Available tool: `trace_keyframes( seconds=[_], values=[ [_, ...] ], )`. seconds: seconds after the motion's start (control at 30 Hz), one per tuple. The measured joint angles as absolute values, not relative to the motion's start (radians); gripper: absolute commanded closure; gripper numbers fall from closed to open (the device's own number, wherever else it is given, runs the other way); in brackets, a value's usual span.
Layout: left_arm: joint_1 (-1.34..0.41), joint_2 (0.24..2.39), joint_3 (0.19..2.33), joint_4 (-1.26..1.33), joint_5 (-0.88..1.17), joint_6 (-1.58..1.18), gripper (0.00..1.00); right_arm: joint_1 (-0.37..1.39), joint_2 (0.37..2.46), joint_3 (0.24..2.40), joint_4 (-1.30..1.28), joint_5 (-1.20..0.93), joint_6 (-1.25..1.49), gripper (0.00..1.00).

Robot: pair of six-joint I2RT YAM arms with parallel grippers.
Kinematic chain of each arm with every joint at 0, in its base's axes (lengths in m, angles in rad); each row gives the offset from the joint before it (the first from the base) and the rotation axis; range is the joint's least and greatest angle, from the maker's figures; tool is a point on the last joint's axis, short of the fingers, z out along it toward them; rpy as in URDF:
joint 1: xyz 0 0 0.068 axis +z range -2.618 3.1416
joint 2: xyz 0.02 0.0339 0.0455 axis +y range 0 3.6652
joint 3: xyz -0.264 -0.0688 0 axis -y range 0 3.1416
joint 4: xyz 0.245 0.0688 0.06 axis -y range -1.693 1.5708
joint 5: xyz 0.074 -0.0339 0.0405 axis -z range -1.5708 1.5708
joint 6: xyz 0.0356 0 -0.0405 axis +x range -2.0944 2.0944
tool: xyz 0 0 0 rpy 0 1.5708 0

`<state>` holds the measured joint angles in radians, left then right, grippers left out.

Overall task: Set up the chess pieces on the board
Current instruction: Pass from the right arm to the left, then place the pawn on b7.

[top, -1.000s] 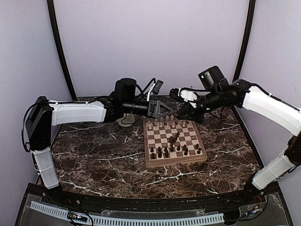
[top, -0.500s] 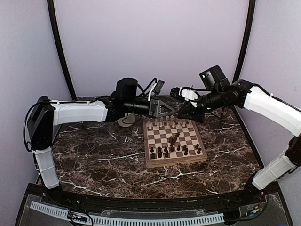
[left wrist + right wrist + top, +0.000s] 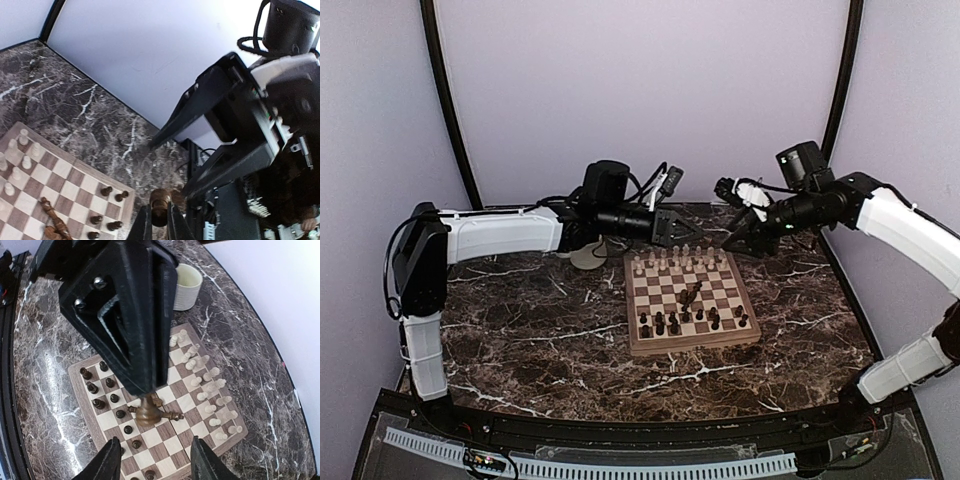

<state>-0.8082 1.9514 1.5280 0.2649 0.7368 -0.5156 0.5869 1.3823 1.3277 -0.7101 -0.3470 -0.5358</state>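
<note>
Hides most of a mug (image 3: 588,260) behind the left arm (image 3: 500,235). Clamps the jaws of the left gripper (image 3: 160,226) on a dark chess piece (image 3: 160,202), aloft near the far edge of the board (image 3: 650,347), base unseen. Holds the right gripper (image 3: 155,440) jaws wide apart, empty.

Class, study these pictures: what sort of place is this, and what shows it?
Probably a robot test booth: plain lilac walls enclose a marble tabletop, a left arm and right arm stand at its near edge, and a chessboard sits on it.
</note>
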Motion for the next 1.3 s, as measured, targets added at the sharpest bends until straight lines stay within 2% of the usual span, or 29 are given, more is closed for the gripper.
trace_keyframes(
  seconds=[0.2, 0.37, 0.6, 1.3],
  values=[
    [-0.869, 2.081, 1.8, -0.023, 0.578, -0.284, 0.96, 0.287, 1.261, 1.212, -0.712, -0.463, -0.543, 0.47],
    [-0.926, 2.233, 2.06, -0.274, 0.468, -0.109, 0.96, 0.119, 1.227, 1.081, -0.685, -0.51, -0.53, 0.47],
    [-0.982, 2.422, 2.35, -0.53, 0.348, 0.072, 0.96, 0.012, 1.294, 0.971, -0.607, -0.488, -0.456, 0.46],
    [-1.075, 2.55, 2.406, -0.646, 0.167, 0.257, 0.96, 0.012, 1.316, 0.944, -0.567, -0.527, -0.436, 0.46]
  ],
)
